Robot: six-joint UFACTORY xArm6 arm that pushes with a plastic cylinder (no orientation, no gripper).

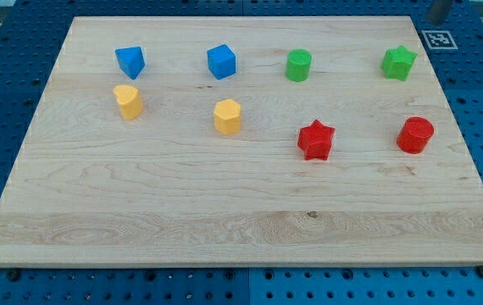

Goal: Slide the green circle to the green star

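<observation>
The green circle [298,64] stands on the wooden board near the view's top, right of centre. The green star [399,62] stands to its right, near the board's top right corner, with bare wood between them. Only a short grey stub of my rod shows at the view's top edge. My tip [435,19] is just beyond the board's top right corner, up and right of the green star. It touches no block.
A blue triangular block [130,61] and a blue cube [221,61] stand at top left. A yellow block [128,101] and a yellow hexagon [227,116] are below them. A red star [316,140] and a red circle [415,135] stand at right. A tag [439,39] lies off the board.
</observation>
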